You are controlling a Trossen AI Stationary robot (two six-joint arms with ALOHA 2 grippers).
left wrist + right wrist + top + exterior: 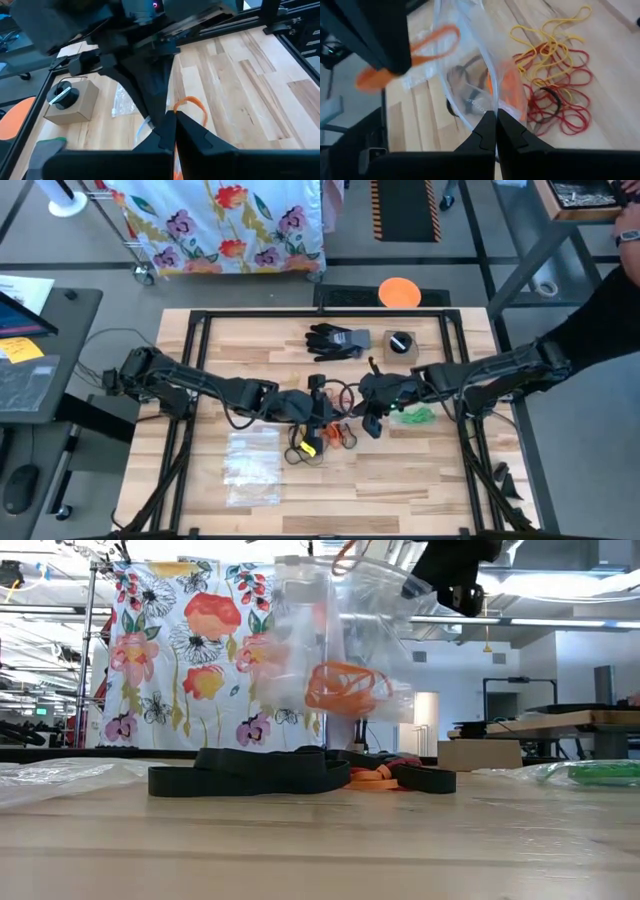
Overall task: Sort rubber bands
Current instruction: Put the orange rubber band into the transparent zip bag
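Both claws meet above mid-desk [420,480]. The left claw [175,120] is clenched on an orange rubber band [192,106]. The right claw [495,122] is clenched on the rim of a clear plastic bag [470,70] holding orange bands [345,688]. Red and yellow rubber bands [555,75] lie loose below. Risk: the thin film slips, or the band snags on the rim and misses.
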